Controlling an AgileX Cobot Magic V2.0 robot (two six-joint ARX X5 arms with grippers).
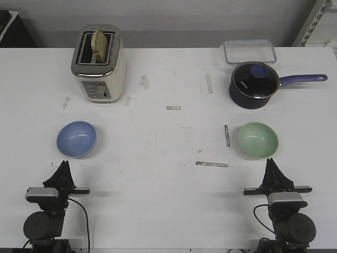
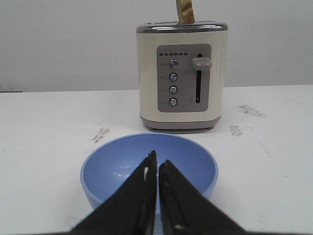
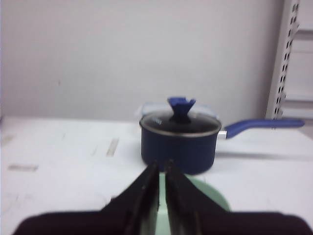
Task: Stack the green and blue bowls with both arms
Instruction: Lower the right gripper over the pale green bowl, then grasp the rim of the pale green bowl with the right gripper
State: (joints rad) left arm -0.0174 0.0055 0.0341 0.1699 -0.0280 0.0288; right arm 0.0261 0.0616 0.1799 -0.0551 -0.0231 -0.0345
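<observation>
The blue bowl (image 1: 77,139) sits upright on the white table at the left, empty; in the left wrist view the blue bowl (image 2: 122,166) lies just beyond my fingertips. My left gripper (image 1: 64,165) (image 2: 157,157) is shut, holding nothing, a little nearer the table's front edge than the bowl. At the right the green bowl (image 1: 258,139) stands upright and empty; the green bowl (image 3: 215,196) is mostly hidden behind my fingers in the right wrist view. My right gripper (image 1: 271,161) (image 3: 161,165) is shut and empty, just short of that bowl.
A cream toaster (image 1: 99,64) (image 2: 182,76) with toast in it stands behind the blue bowl. A navy saucepan (image 1: 255,84) (image 3: 180,142) with lid and long handle stands behind the green bowl, a clear plastic container (image 1: 249,51) behind it. Tape marks dot the table.
</observation>
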